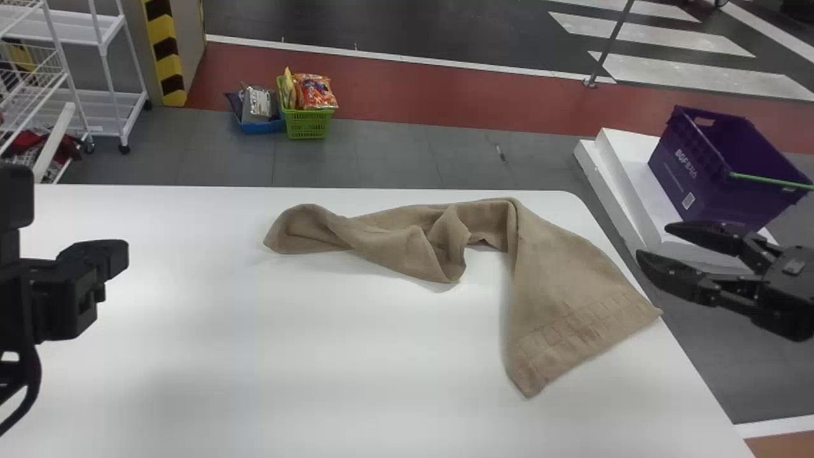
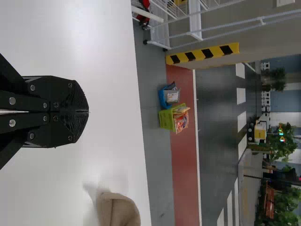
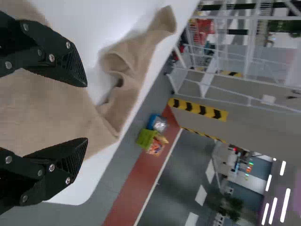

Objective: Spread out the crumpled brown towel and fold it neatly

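Observation:
The brown towel (image 1: 566,286) lies crumpled along the table's far side, its left part bunched and twisted, its right part flatter and slanting towards the right edge with a patterned border. My right gripper (image 1: 654,242) is beyond the table's right edge, beside the towel and apart from it. In the right wrist view the right gripper (image 3: 87,112) is open, with towel (image 3: 51,108) visible behind its parted fingers. At the left, my left gripper (image 1: 70,292) is over the table, well away from the towel. The left wrist view has the left gripper (image 2: 88,111) shut, with a towel end (image 2: 117,212) farther off.
The white table (image 1: 254,362) has its edge close to the towel on the far and right sides. A purple crate (image 1: 712,165) stands on a white platform (image 1: 626,159) past the right edge. Green and blue baskets (image 1: 308,124) are on the floor behind, near a white rack (image 1: 121,63).

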Controlling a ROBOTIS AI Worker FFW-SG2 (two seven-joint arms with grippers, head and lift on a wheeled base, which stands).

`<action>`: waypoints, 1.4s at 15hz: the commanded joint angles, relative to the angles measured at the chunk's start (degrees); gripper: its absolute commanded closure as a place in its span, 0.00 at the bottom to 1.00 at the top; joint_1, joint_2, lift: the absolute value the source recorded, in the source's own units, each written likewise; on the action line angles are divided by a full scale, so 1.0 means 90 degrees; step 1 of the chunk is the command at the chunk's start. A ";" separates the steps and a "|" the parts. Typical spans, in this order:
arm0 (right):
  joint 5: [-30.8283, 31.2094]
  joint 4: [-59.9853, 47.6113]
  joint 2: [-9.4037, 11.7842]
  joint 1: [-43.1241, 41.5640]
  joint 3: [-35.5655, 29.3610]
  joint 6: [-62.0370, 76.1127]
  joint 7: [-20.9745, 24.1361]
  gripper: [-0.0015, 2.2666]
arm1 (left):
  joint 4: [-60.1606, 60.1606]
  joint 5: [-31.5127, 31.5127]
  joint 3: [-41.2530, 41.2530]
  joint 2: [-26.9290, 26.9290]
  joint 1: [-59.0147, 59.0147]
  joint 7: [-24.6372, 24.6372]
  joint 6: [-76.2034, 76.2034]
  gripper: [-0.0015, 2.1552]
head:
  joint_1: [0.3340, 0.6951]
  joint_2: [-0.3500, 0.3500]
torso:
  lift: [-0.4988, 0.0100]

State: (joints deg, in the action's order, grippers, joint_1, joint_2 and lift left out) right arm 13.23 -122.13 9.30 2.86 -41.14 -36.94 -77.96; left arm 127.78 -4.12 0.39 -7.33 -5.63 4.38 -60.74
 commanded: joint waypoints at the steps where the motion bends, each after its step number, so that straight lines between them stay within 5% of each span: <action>1: 0.0239 -0.0014 -0.0262 -0.0288 0.0684 -0.0930 -0.0041 0.03 | 0.0030 0.0047 -0.0043 0.0004 -0.0078 0.0002 -0.0004 0.57 | 1.00 0.20 | 0.73; 3: 0.0972 0.0191 -0.0555 -0.0240 0.1748 -0.0461 0.1015 0.07 | 0.0030 0.0067 0.0054 -0.0005 -0.0175 0.0060 0.0035 0.57 | 1.00 0.24 | 0.73; 5: 0.1040 0.0620 -0.0585 -0.0327 0.2422 -0.0071 0.1992 0.12 | 0.0030 0.0077 0.0074 -0.0015 -0.0214 0.0080 0.0113 0.57 | 1.00 0.33 | 0.73; 7: 0.1421 0.1324 -0.0604 -0.0884 0.3125 -0.0285 0.2441 0.15 | 0.0020 0.0116 0.0084 -0.0005 -0.0214 0.0148 0.0191 0.57 | 1.00 0.37 | 0.73; 13: 0.2046 0.3980 -0.0956 -0.2427 0.4346 -0.0168 0.3349 0.20 | -0.0067 0.0174 0.0074 -0.0005 -0.0214 0.0217 0.0347 0.57 | 1.00 0.52 | 0.73; 19: 0.2436 0.5347 -0.1005 -0.3072 0.4502 -0.0032 0.3437 0.20 | -0.0067 0.0184 0.0220 -0.0015 -0.0234 0.0275 0.0367 0.57 | 1.00 0.59 | 0.73; 21: 0.2456 0.5581 -0.0975 -0.3189 0.4463 -0.0032 0.3359 0.30 | -0.0067 0.0204 0.0191 -0.0005 -0.0234 0.0275 0.0367 0.57 | 1.00 0.59 | 0.73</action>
State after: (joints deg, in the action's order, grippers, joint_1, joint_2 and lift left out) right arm 35.14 -73.34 0.34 -25.09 -0.78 -37.12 -47.49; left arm 127.17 -2.42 2.30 -7.44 -7.73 6.86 -57.44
